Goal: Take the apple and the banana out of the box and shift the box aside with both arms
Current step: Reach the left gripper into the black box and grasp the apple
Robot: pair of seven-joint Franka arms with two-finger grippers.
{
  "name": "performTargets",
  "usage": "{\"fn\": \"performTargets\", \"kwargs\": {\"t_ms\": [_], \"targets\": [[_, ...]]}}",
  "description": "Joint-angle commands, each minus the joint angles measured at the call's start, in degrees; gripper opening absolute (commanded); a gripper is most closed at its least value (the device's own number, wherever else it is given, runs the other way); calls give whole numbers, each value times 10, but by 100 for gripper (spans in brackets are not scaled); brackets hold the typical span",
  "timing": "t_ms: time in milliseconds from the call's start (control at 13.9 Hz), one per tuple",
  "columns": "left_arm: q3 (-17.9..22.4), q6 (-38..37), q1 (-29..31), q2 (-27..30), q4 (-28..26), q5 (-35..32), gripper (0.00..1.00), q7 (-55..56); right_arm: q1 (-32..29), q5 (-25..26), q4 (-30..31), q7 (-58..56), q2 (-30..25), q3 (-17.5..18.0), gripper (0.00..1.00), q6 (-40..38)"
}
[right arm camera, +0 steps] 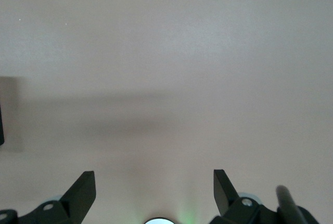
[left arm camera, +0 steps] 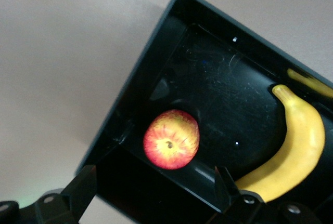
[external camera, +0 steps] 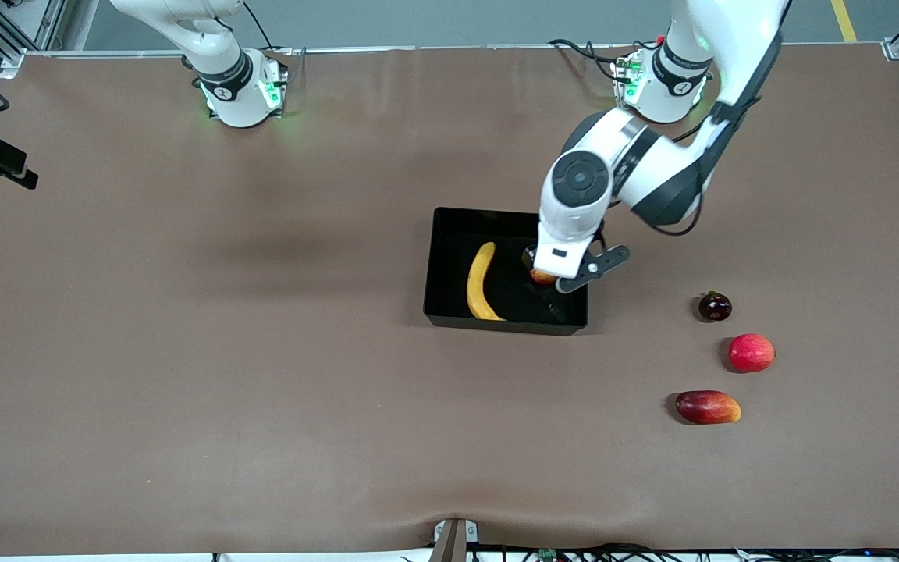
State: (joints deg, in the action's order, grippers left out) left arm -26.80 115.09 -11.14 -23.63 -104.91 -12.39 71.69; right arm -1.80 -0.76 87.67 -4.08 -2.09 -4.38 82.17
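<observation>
The right tool (right arm camera: 154, 190) is held high above bare brown tabletop (external camera: 184, 312) toward the right arm's end, where that arm waits; its fingers (right arm camera: 83, 190) are spread apart with nothing between them.

Near the middle of the tabletop lies the black box (external camera: 438, 265). The banana (external camera: 480, 282) lies inside it, in the half toward the right arm's end, its length running from the farther wall to the nearer wall. The apple (external camera: 541, 275) is seen in the half toward the left arm's end, mostly hidden in the front view by the left arm's wrist. In the left wrist view the apple (left arm camera: 171, 139) sits on the box floor (left arm camera: 218, 94), well apart from the banana (left arm camera: 291, 148).

The left tool (left arm camera: 156, 193) hangs over the apple with its fingers (left arm camera: 225, 185) released and wide, touching nothing.

Toward the left arm's end, outside the box, three other fruits are lined up: a dark round fruit (external camera: 715, 307), a plain red fruit (external camera: 751, 352) nearer the camera, and a mango (external camera: 707, 407) nearest.
</observation>
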Motion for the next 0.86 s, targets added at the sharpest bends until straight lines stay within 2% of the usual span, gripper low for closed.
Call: {"fn": "performTargets", "kwargs": {"t_ms": [0,288,792], "targets": [[-1,30,-19,-44,7,-46,100,77,-14,1,0,-7,-2,9,100,-2],[0,57,-27,-91,7,-100,100,149,-13,1,-1,-5,2,9,100,-1],[1,59,-26,-115,2,-120,100,170,-12,1,-1,-2,2,9,100,-1]]}}
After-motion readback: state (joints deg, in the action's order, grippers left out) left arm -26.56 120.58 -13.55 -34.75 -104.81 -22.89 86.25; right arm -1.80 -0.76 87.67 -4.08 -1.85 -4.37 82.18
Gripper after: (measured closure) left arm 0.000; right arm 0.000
